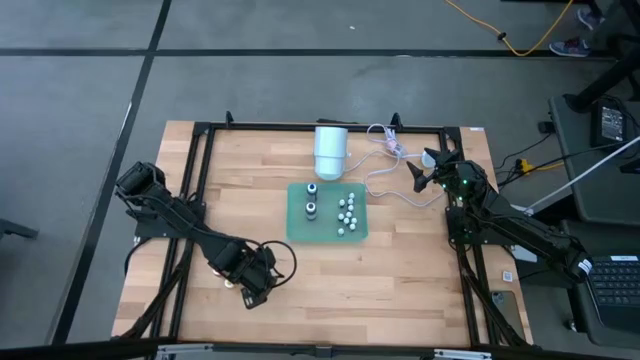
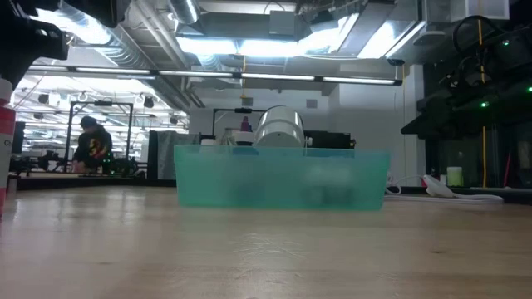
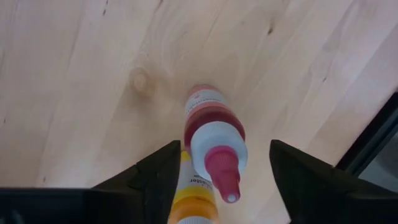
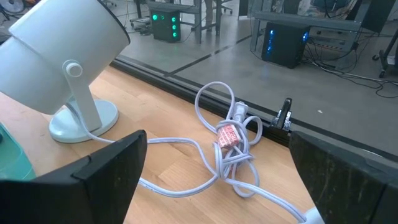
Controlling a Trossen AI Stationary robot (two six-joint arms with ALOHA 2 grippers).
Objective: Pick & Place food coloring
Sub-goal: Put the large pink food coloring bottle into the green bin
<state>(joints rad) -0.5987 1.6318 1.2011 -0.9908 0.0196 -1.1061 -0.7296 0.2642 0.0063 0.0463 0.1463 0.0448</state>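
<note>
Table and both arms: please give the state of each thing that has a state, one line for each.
Red food coloring bottle: upright on the wood, between the open fingers of the left gripper, not gripped.
Orange food coloring bottle: beside the red one, mostly hidden.
Green tray: holds two dark-topped bottles and small white pieces.
White lamp: tilted on its base.
Grey cable: loosely coiled.
Right gripper: open, empty, near the cable.

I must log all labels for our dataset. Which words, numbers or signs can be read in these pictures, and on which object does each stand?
No text can be read.
Red-topped bottle between the open left gripper fingers: label print, too blurred.
Orange bottle beside it: small print, unreadable.
Red tag on the cable bundle: too small.
</note>
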